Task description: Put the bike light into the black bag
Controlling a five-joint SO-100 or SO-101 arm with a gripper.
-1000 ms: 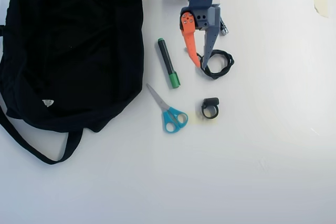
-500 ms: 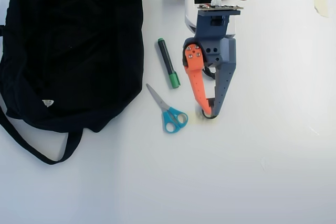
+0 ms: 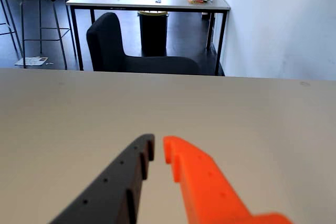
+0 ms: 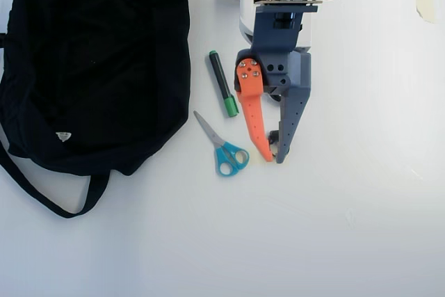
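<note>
The black bag (image 4: 97,60) lies floppy at the left of the overhead view, with a small white label (image 4: 63,135) and a strap (image 4: 49,196) trailing toward the front. My gripper (image 4: 273,158) has one orange and one dark finger and points down the picture, well to the right of the bag. In the wrist view the gripper (image 3: 158,148) shows only a narrow gap between the tips, with nothing in it. A small dark bit (image 4: 274,137) shows between the fingers in the overhead view. I cannot tell whether it is the bike light. Otherwise the light is hidden.
A black marker with a green cap (image 4: 222,83) and blue-handled scissors (image 4: 224,147) lie between the bag and the gripper. The wrist view looks across the pale table (image 3: 252,124) to its far edge, with a black chair (image 3: 113,45) and another table (image 3: 121,1) beyond.
</note>
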